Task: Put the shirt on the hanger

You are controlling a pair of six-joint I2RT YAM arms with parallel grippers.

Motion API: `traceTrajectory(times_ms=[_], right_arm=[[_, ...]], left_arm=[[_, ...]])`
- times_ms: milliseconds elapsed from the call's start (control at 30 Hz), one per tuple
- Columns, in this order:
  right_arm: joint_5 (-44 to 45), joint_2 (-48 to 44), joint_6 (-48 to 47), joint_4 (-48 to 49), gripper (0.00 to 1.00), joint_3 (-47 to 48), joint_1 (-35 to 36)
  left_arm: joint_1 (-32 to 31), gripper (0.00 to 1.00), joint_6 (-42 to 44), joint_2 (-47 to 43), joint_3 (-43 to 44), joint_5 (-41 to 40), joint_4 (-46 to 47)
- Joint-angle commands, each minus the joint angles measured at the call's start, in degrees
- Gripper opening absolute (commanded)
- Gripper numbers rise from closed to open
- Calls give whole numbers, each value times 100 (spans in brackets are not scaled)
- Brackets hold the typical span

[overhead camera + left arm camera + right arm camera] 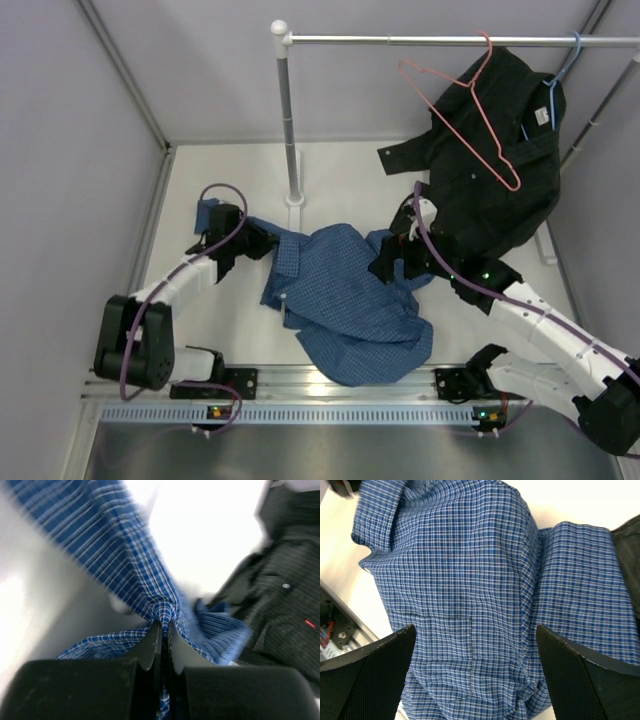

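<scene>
Left gripper [164, 625] is clamped on the one blue shirt [345, 300], crumpled on the table [330, 190], right gripper [476, 630] spread apart over it; behind, one black shirt [490, 190] and two hangers on the rail [420, 41], pink hanger [487, 125] and light blue hanger [565, 68].

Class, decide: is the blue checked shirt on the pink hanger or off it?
Off. The shirt lies crumpled on the table; the hanger hangs bare from the rail, apart from it.
</scene>
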Motion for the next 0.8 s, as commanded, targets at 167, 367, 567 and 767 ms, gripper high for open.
traceTrajectory(times_ms=[167, 367, 567, 767], right_arm=[[-465, 576, 426, 983, 99, 918, 506], [193, 911, 654, 1493, 95, 1419, 1227], [1245, 946, 523, 1224, 94, 1674, 1825], [3059, 1367, 637, 176, 77, 2184, 2520]], left_arm=[[-874, 0, 1459, -2127, 1142, -1694, -1190], [-2543, 0, 1952, -1953, 1704, -2782, -1383], [-3080, 0, 1935, -1698, 1705, -3013, -1374], [-3239, 0, 1900, -1601, 1757, -3171, -1383]])
